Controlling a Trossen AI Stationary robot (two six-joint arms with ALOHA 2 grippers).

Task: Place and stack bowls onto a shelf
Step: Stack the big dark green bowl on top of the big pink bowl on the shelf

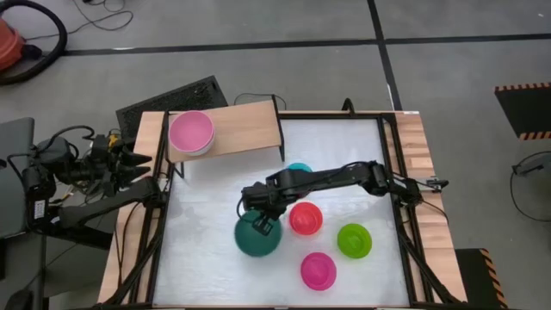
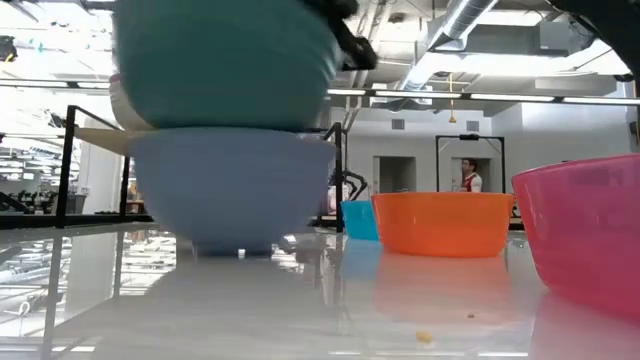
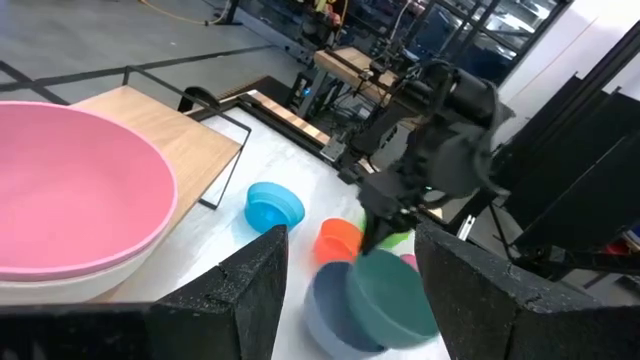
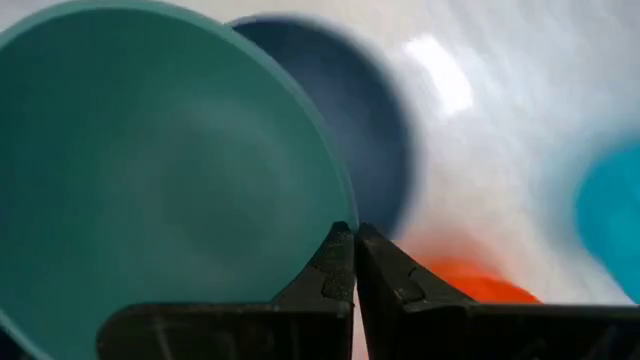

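A: Centre of the overhead frame: the right claw is clamped on the rim of the dark green bowl, fingers pinched tight with only the thin wall between them, as the right wrist view shows.

B: And the bowl's position?

A: Lifted, tilted, directly above a light blue bowl on the white table. The overhead camera hides that blue bowl almost entirely; the table-level camera shows the green one sitting just over it.

B: How should it handle?

A: Likely light, stiff plastic, smooth enough to swing or slip from a one-point rim pinch. The rim looks the only workable hold.

B: The shelf?

A: Upper left of the overhead frame, the shelf carries a pale pink bowl nested in a white one, clearer from the left wrist. The left claw waits beside it, fingers half open, holding nothing.
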